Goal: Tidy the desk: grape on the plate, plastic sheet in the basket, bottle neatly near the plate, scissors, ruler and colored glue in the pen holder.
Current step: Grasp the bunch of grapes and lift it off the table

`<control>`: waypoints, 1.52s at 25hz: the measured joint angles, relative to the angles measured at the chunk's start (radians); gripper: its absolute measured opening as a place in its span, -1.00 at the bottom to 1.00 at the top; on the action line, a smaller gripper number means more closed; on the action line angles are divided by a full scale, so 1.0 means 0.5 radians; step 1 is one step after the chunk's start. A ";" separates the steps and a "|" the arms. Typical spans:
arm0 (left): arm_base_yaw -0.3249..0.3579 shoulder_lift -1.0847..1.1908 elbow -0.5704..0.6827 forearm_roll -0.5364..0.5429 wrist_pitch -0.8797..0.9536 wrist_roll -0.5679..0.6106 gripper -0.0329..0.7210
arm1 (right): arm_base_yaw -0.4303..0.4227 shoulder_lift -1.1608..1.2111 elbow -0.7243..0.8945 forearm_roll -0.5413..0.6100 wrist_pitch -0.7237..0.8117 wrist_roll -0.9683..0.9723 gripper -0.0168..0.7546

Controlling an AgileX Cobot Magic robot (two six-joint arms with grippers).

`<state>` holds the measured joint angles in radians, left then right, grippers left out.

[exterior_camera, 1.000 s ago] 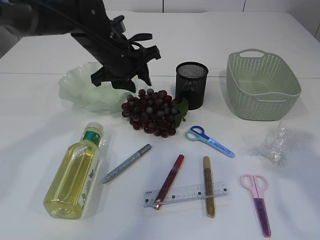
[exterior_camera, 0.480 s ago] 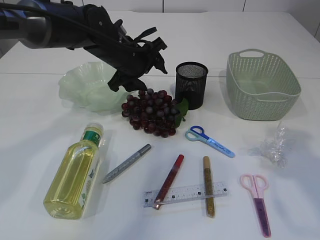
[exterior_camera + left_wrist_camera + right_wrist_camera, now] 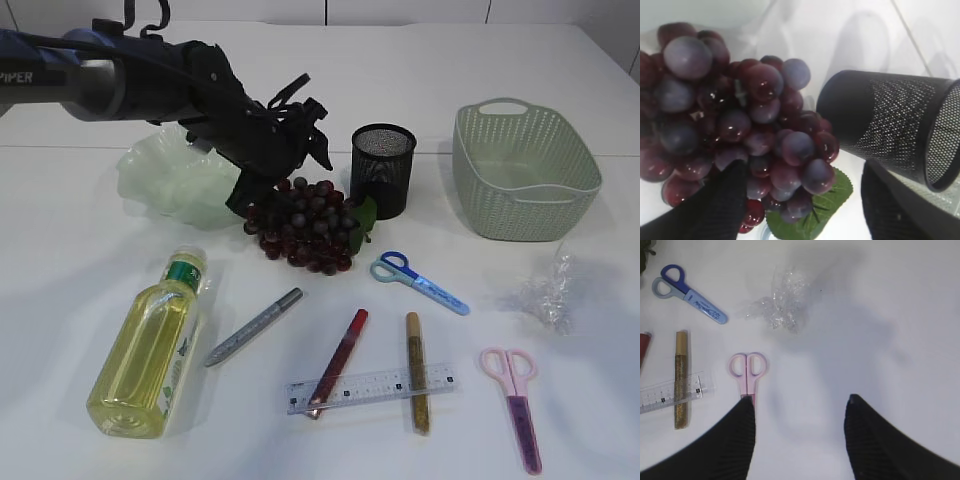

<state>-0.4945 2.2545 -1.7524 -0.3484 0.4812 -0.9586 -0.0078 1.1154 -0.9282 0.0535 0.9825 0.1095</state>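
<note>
White table (image 3: 90, 270), cluttered. Left gripper (image 3: 800, 200) low over grape bunch (image 3: 305, 222), jaws apart, neither finger touching bunch. Bunch lies just right of green plate (image 3: 160, 185), left of pen holder (image 3: 383, 168). Right gripper (image 3: 797, 420) jaws apart above pink scissors (image 3: 746, 371).

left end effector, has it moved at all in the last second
Yes. Against the fixed pen holder, the left end effector has dropped lower and now sits right at the grape bunch.
</note>
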 joint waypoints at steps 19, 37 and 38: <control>0.000 0.169 -0.018 -0.024 -0.107 -0.099 0.38 | 0.000 0.000 -0.003 0.013 0.005 -0.008 0.21; 0.000 0.175 -0.019 -0.041 -0.129 -0.100 -0.54 | 0.000 0.000 -0.003 0.013 0.005 -0.008 0.21; 0.000 0.175 -0.019 -0.041 -0.129 -0.100 -0.59 | 0.000 0.000 -0.003 0.013 0.005 -0.008 0.21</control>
<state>-0.4945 2.3418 -1.7620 -0.3691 0.4166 -1.0086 -0.0078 1.1154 -0.9296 0.0600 0.9848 0.1057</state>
